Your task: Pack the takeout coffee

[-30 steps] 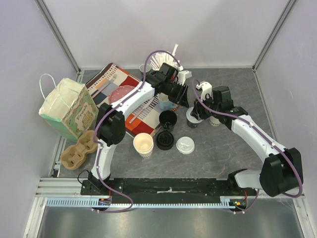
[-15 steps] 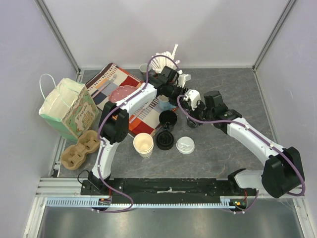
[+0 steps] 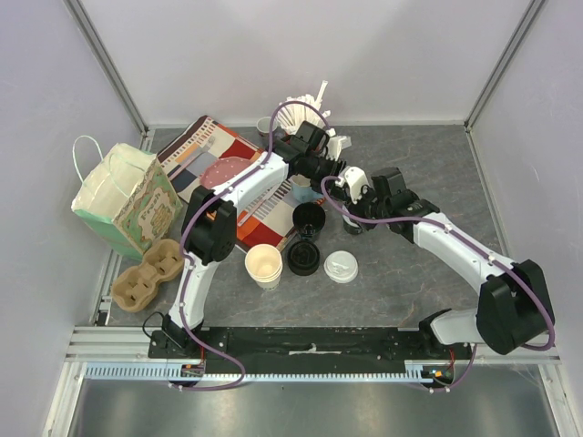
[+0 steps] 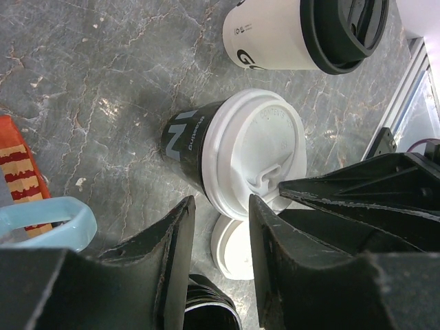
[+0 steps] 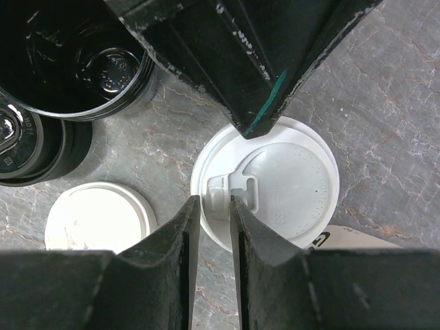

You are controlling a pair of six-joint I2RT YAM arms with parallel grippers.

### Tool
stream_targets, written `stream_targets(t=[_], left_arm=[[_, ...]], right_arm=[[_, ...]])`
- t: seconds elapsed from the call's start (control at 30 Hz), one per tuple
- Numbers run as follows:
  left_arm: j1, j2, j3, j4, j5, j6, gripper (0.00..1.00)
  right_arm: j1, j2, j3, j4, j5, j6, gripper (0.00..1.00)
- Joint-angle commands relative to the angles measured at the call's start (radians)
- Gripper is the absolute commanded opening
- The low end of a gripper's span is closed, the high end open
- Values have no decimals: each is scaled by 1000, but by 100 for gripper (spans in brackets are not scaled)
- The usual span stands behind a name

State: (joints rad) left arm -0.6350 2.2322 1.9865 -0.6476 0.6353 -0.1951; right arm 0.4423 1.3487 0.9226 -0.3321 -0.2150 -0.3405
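One takeout coffee, a dark paper cup with a white lid [image 4: 254,155], stands on the grey table; the lid [image 5: 275,189] fills the right wrist view. My right gripper [image 5: 214,201] hangs over it, jaws closed narrowly on the lid's raised sip spout. My left gripper [image 4: 220,227] is open above the same cup, one fingertip [image 5: 265,110] at the lid's near rim, nothing between its jaws. The other coffee, a white cup with a black lid [image 4: 275,31], stands just beyond. In the top view both grippers [image 3: 335,173] [image 3: 351,202] meet over the cups.
A loose white lid [image 3: 341,267] lies on the table beside a stack of black lids [image 3: 303,257] and a glossy black mug [image 3: 308,218]. An open paper cup [image 3: 263,265] stands nearer. A cardboard carrier [image 3: 146,275] and a paper bag [image 3: 123,200] sit left. A light-blue mug handle [image 4: 55,220] shows.
My right gripper has turned a little above the white-lidded cup and narrowed its jaws. The left gripper has moved down slightly toward it.
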Motion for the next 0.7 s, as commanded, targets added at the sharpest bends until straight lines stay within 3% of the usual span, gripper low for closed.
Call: stream_targets(t=[0.0,0.13,0.37,0.67], left_arm=[[1,6,26,26,32,-29,44],[1,6,25,26,33,-29,44],[1,9,23,26,37,-33,44],[1,10,25,26,43,-32,44]], right_arm=[[-1,10,41,-5,-4,-15,29],[-1,4,47,-13,-18,-23,20],[-1,6,73,-31,-30,-32,13],[1,41,88,-56,-32,-38,11]])
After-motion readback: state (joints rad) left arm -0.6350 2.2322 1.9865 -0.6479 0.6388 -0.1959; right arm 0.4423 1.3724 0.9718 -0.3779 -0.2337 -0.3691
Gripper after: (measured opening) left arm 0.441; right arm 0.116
